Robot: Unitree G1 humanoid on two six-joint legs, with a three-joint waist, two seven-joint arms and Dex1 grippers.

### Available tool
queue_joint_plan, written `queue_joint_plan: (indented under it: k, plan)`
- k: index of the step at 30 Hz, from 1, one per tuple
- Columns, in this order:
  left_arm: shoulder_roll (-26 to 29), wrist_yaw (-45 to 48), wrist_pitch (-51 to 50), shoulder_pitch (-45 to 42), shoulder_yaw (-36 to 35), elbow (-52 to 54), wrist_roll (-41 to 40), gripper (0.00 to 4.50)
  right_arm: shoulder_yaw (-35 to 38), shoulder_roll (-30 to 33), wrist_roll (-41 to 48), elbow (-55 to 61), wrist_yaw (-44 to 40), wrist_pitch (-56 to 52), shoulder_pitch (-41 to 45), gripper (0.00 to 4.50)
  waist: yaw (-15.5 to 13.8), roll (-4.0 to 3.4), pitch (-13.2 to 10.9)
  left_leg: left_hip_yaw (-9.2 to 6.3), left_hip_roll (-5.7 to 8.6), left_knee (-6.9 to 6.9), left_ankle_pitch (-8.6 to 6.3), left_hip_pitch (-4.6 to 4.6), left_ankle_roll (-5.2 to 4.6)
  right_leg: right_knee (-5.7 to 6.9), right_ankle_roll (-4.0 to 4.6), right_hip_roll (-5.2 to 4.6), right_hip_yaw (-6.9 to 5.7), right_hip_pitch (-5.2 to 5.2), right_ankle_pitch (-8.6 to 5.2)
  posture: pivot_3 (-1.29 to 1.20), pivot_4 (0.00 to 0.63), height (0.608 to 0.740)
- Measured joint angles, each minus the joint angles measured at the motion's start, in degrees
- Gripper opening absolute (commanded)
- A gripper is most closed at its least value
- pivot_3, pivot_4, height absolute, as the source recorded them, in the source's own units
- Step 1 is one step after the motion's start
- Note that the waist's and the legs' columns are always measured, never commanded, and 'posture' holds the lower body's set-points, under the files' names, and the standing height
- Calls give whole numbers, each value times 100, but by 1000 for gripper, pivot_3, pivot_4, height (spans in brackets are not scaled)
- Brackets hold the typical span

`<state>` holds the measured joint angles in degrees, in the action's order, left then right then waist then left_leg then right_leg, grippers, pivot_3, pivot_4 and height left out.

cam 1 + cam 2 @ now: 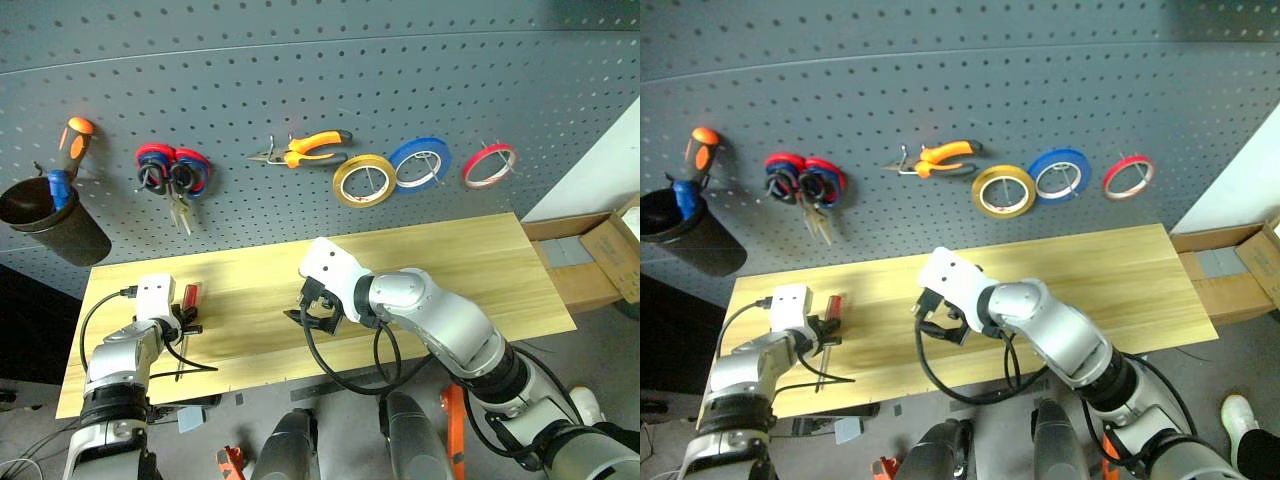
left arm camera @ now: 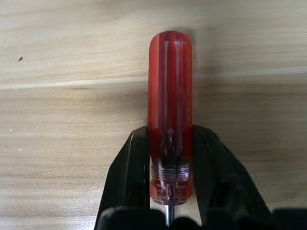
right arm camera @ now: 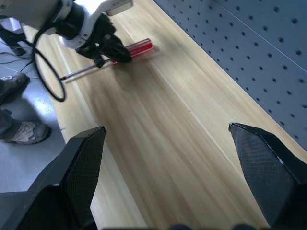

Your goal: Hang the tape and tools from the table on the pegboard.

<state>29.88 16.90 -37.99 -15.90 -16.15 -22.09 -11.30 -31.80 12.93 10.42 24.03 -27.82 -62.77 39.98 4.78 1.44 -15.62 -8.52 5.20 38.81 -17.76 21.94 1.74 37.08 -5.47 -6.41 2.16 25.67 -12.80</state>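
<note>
A slim red-handled screwdriver (image 2: 170, 96) lies on the light wooden table (image 1: 450, 270) near its left end, with the shaft pointing toward the front edge. My left gripper (image 2: 170, 135) is shut on the handle's lower end, one black finger (image 2: 129, 163) pressed against each side. My right gripper (image 1: 318, 312) hovers open over the middle of the table with nothing between its wide-spread fingers (image 3: 84, 158). On the pegboard (image 1: 300, 70) hang the yellowish tape (image 1: 365, 181) and the orange-and-black pliers (image 1: 312, 149).
Also on the pegboard are a blue tape roll (image 1: 420, 163), a red tape roll (image 1: 489, 165), red-and-blue scissors (image 1: 172, 172) and a black cup (image 1: 50, 222) holding an orange-and-blue screwdriver (image 1: 72, 148). Cardboard boxes (image 1: 600, 255) stand past the table's right end.
</note>
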Motion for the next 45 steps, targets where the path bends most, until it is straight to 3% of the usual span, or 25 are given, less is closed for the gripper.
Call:
queue_joint_plan:
  k: [6, 15, 21, 30, 37, 40, 45]
  plan:
    - [-400, -550, 637, 1073, -225, 1434, 53, 836, 373, 55, -19, -30, -114, 600, 192, 4250, 22, 7, 0, 6, -6, -7, -2, 13, 5, -4, 0, 0, 2, 21, 0, -91, 301, 740]
    - [-1134, -1171, 2286, 2657, -569, 3735, 414, 836, 498, 478, 53, -62, -1112, 2135, 309, 4250, -35, 22, 10, 22, 2, -8, -4, 18, 5, -13, 0, -10, -2, 24, 0, -31, 233, 740]
    - [-1214, -1504, 3067, 2764, -579, 4471, 874, 836, 606, 459, 187, -343, -1639, 2848, 477, 4250, -196, 52, 61, 25, -2, -5, -4, 17, 5, -9, 0, -3, -5, 25, 1, 33, 182, 740]
    - [-669, -1639, 3184, 1508, -1144, 4976, 948, 836, 811, 335, 228, -1151, -2102, 3452, 881, 4250, -391, 112, 291, 29, 2, -4, -5, 16, 9, -12, 2, 4, -10, 26, 3, 90, 130, 740]
    - [-204, -1669, 2528, 90, -1408, 5141, 427, 836, 813, 231, 204, -1379, -2221, 3610, 1027, 4250, -424, 123, 422, 40, 4, 0, -7, 6, 15, -6, 11, 21, -6, 27, 10, 73, 121, 740]
    - [59, -1660, 2399, -414, -1709, 4903, 210, 836, 813, 197, 204, -1378, -2223, 3609, 1053, 4250, -418, 125, 428, 48, -2, 1, -8, 1, 20, -1, 19, 31, -8, 28, 14, 64, 118, 740]
    - [541, -1519, 2896, -1098, -1906, 3636, 172, 836, 813, 75, 149, -1416, -2171, 3609, 1071, 4250, -411, 128, 455, 58, -2, 4, -7, -7, 22, -1, 19, 30, -6, 27, 19, 42, 121, 740]
